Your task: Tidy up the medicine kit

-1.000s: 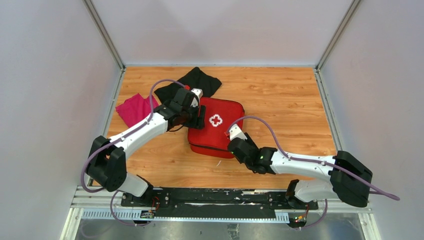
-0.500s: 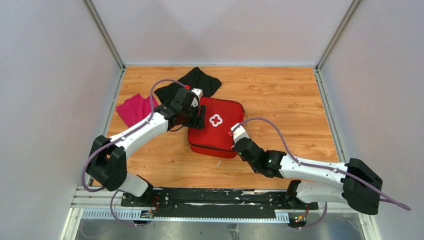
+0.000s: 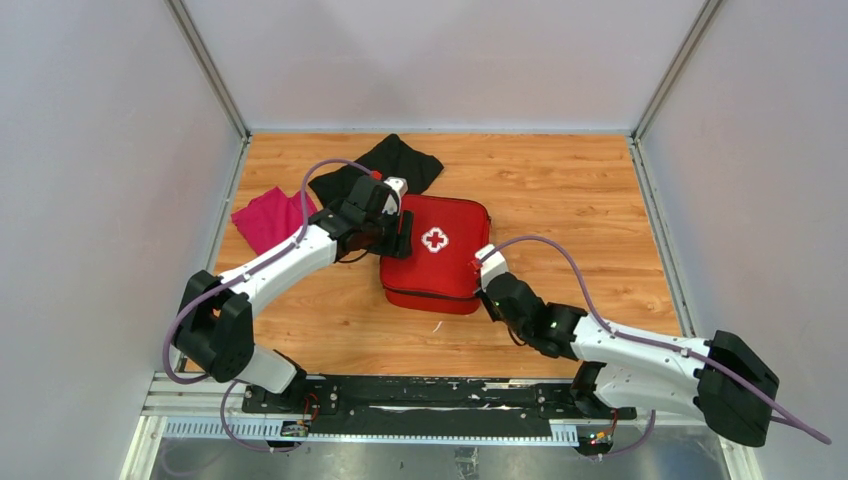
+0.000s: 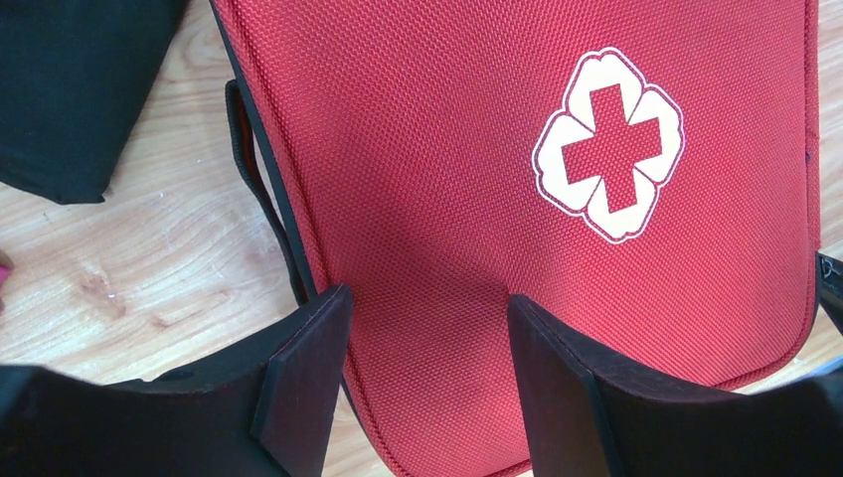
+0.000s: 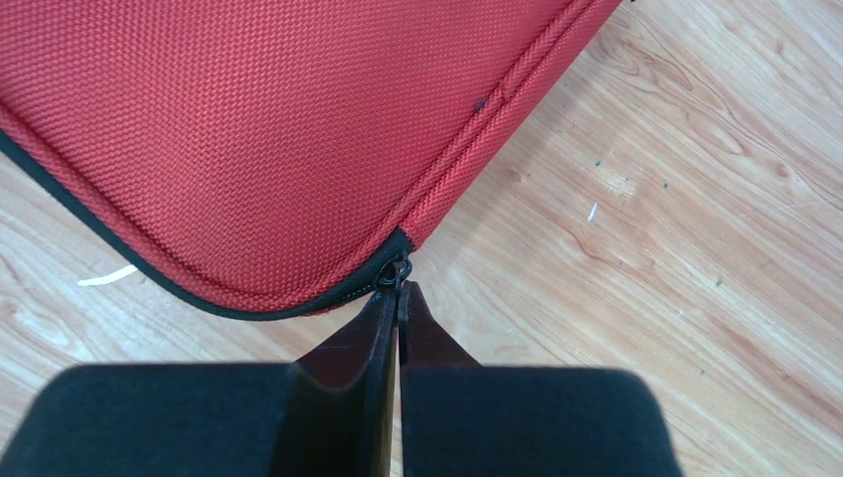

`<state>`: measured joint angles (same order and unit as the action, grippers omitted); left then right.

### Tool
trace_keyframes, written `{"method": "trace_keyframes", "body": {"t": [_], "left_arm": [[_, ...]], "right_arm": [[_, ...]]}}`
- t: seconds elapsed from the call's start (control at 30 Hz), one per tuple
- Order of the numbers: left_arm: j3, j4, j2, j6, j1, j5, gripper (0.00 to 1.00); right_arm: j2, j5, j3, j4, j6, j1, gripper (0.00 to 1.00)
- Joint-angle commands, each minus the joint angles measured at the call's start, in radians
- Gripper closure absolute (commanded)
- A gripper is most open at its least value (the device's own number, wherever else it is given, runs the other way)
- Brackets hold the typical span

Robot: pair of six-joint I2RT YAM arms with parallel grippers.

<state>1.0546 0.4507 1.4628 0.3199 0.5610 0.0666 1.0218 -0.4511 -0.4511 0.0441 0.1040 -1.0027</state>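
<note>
Medicine kit (image 3: 435, 255) lies flat with its lid shut, white cross (image 4: 608, 144) up, left of centre on the wood surface (image 3: 560, 200). Black cloth (image 3: 385, 160) is just behind it, pink cloth (image 3: 265, 215) off to the left. Can't tell how much of the zip is done up.

Risks, judged from here:
- The zipper pull (image 5: 399, 271) is tiny and caught only at the very tips of the right tool (image 5: 398, 295). A tug along the edge could pop it out, leaving the tool with nothing.
- The pull sits right on a rounded corner. Pulling at the wrong angle would probably jam the slider there rather than run it.
- The kit is soft and looks light. If it isn't pinned, the whole case likely slides or swivels on the wood instead of the zip moving.

Tools:
- Right tool: fingers fully together, pinching the zipper pull at the kit's near right corner. It touches nothing else.
- Left tool (image 4: 425, 303): fingers wide apart and gripping nothing. It is set over the kit's left part, tips at the red lid, one finger beside the black strap on the edge. Pressing down or just hovering? Can't tell for sure.
</note>
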Motion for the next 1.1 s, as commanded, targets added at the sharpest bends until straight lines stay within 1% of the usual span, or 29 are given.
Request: {"method": "trace_keyframes", "body": {"t": [0.0,0.07,0.13,0.23,0.33,0.47,0.53,0.57,0.63,0.7,0.73,0.8,0.83,0.87,0.9,0.97,1.07], "left_arm": [[-0.005,0.018,0.001,-0.002,0.005,-0.005,0.35],[-0.005,0.022,-0.007,-0.003,0.005,0.001,0.35],[-0.008,0.025,-0.023,-0.011,0.005,0.036,0.35],[-0.043,0.005,-0.087,-0.014,0.005,0.072,0.35],[-0.123,-0.059,-0.198,-0.016,0.034,0.011,0.31],[-0.261,-0.12,-0.375,-0.022,0.074,-0.021,0.2],[-0.303,-0.127,-0.44,-0.023,0.078,-0.022,0.15],[-0.324,-0.136,-0.47,-0.03,0.079,-0.019,0.09],[-0.367,-0.183,-0.527,-0.068,0.09,-0.037,0.01],[-0.396,-0.247,-0.575,-0.116,0.113,-0.064,0.0],[-0.404,-0.279,-0.594,-0.157,0.131,-0.065,0.0],[-0.411,-0.355,-0.611,-0.287,0.183,-0.08,0.0],[-0.41,-0.369,-0.606,-0.363,0.209,-0.074,0.0],[-0.401,-0.383,-0.594,-0.448,0.235,-0.035,0.0],[-0.39,-0.379,-0.581,-0.54,0.261,0.003,0.0],[-0.364,-0.353,-0.545,-0.676,0.298,0.049,0.0],[-0.333,-0.334,-0.465,-0.802,0.32,0.128,0.0]], "right_arm": [[-0.035,0.037,0.019,-0.002,0.016,0.02,1.0],[-0.041,0.057,0.025,-0.009,0.026,0.02,1.0],[-0.056,0.097,0.032,-0.022,0.035,0.02,1.0],[-0.077,0.128,0.031,-0.055,0.043,0.02,1.0],[-0.103,0.117,0.03,-0.099,0.053,0.021,1.0],[-0.149,0.083,0.031,-0.119,0.056,0.048,1.0],[-0.166,0.079,0.023,-0.134,0.075,0.102,1.0],[-0.175,0.09,0.018,-0.139,0.082,0.136,1.0],[-0.18,0.13,0.006,-0.142,0.086,0.204,1.0],[-0.168,0.173,-0.013,-0.144,0.062,0.265,1.0],[-0.159,0.195,-0.025,-0.148,0.046,0.29,1.0],[-0.133,0.243,-0.055,-0.162,0.016,0.344,1.0],[-0.117,0.268,-0.068,-0.171,0.002,0.357,1.0],[-0.102,0.291,-0.084,-0.179,-0.012,0.382,1.0],[-0.088,0.316,-0.098,-0.187,-0.023,0.399,1.0],[-0.065,0.373,-0.118,-0.194,-0.034,0.433,1.0],[-0.044,0.475,-0.132,-0.193,-0.04,0.473,1.0]]}}
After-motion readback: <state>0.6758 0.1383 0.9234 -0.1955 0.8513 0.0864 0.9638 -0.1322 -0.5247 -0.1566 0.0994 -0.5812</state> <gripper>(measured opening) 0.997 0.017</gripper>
